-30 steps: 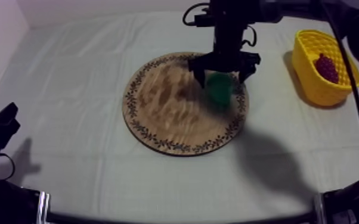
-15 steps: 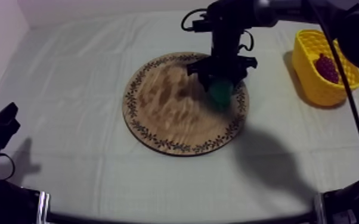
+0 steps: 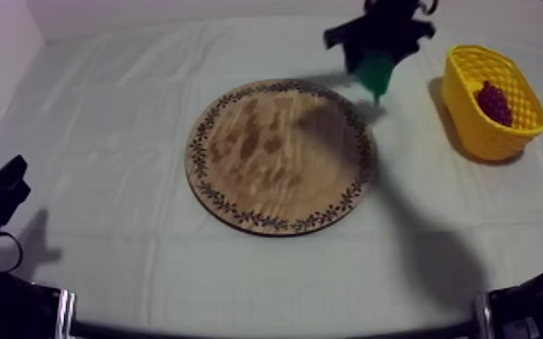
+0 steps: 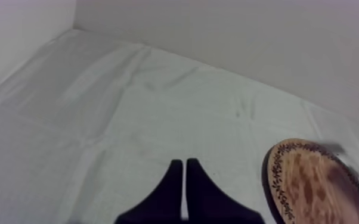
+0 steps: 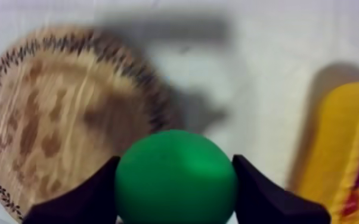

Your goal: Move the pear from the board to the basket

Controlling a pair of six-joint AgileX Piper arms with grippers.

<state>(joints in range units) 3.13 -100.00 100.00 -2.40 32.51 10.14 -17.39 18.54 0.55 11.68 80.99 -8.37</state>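
top view: right gripper (image 3: pixel 379 45) sits just past the far right rim of the wooden board (image 3: pixel 275 158), between the board and the yellow basket (image 3: pixel 478 135). its fingers are closed round the green pear (image 3: pixel 375 72), which hangs clear of the board, over the cloth (image 3: pixel 131 99). the basket is near, toward the right edge of this view, but not yet under the pear. a bunch of grapes (image 3: pixel 493 101) lies inside it. left gripper (image 3: pixel 4 185) rests low at the left edge, well apart from both, so the right arm is the nearer one.

left wrist view: the left fingers lie together as a narrow wedge, closed on nothing, above bare cloth. the board's patterned rim shows beyond them.

right wrist view: the pear is clamped between the two black fingers (image 5: pixel 89 193), one at each flank. it reads as round here, so its long axis probably runs in line with the fingers. the board lies to one side and the basket wall to the other. the coming move is judged a sideways transfer toward the basket, with release over the free space beside the grapes.
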